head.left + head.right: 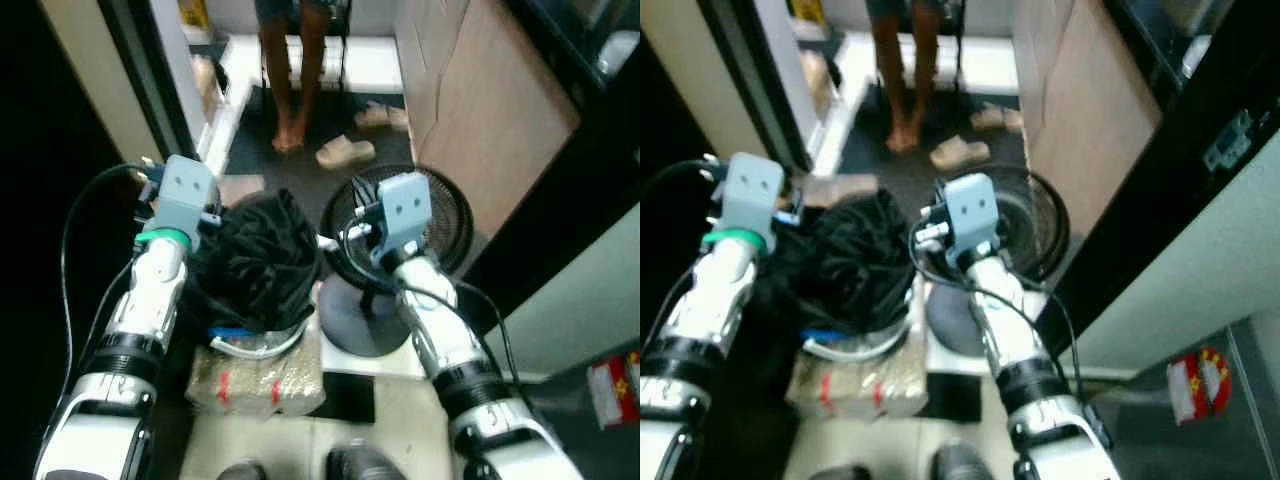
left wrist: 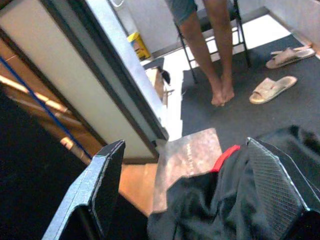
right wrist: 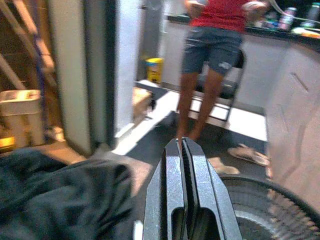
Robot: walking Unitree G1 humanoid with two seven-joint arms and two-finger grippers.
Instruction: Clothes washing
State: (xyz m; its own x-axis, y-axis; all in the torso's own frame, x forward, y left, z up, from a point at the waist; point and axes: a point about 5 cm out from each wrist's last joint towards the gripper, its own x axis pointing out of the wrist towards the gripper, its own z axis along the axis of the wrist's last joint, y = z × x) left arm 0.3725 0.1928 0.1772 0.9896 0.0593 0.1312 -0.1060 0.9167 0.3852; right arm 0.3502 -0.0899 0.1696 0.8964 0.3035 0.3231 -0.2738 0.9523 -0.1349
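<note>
Indoors, a heap of black clothes (image 1: 262, 262) sits piled in a white basket (image 1: 262, 346), which rests on a plastic-wrapped bundle (image 1: 255, 380) on the floor. Both silver arms reach forward over it. The left claw (image 2: 200, 200) stands wide apart, its fingers (image 2: 100, 185) spread with the near edge of the black clothes lying between them; one finger touches the cloth, though nothing is gripped. A red tag (image 2: 225, 157) shows on the garment just ahead of that claw. The right claw (image 3: 184, 200) is pressed narrow, its two fingers (image 3: 170, 195) flat together and holding nothing, poised beside the clothes and just above the grille of a round floor fan (image 1: 400, 225). Beyond both claws, a person (image 3: 215, 45) in denim shorts and a red top stands barefoot by a folding chair (image 2: 235, 25), with sandals (image 1: 345, 152) lying on the dark mat (image 2: 280, 115) nearby.
</note>
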